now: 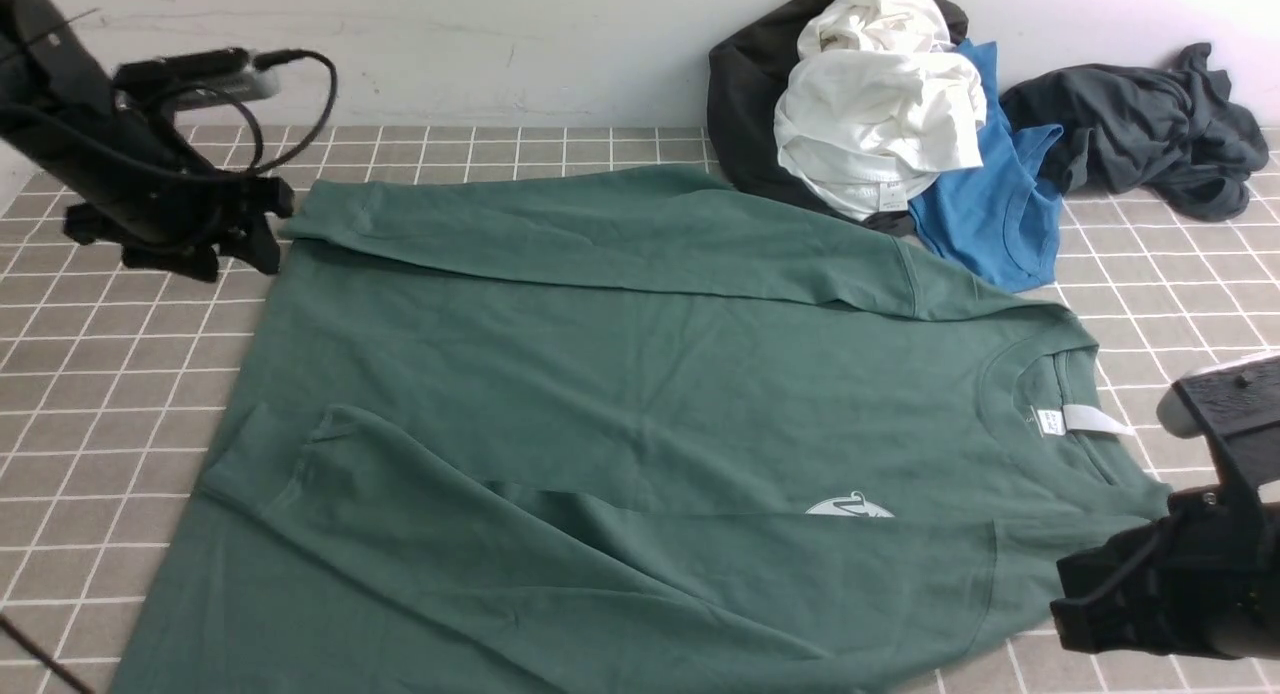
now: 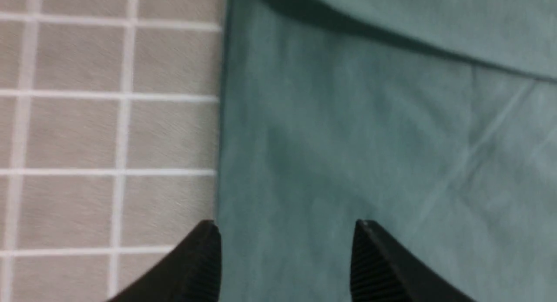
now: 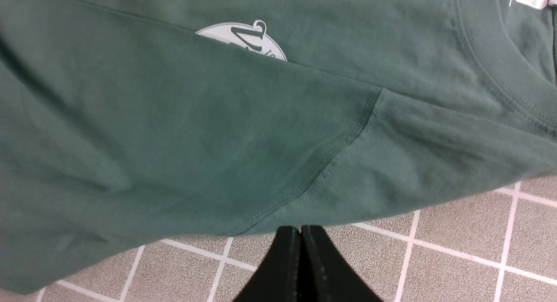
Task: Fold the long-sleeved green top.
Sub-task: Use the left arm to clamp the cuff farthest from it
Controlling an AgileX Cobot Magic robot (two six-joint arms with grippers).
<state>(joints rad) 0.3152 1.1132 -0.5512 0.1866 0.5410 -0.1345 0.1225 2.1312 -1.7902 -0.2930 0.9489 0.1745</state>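
Front view: flat green long-sleeved top (image 1: 600, 374)

green long-sleeved top (image 1: 620, 394), flat, sleeves folded in

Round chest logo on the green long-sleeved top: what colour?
White round logo; best in right wrist view.

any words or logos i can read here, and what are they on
Nothing reads clearly.
Chest logo on the green long-sleeved top: half under a sleeve, script not readable.
Neck label: print too small.
Tag on the white garment: too blurred.
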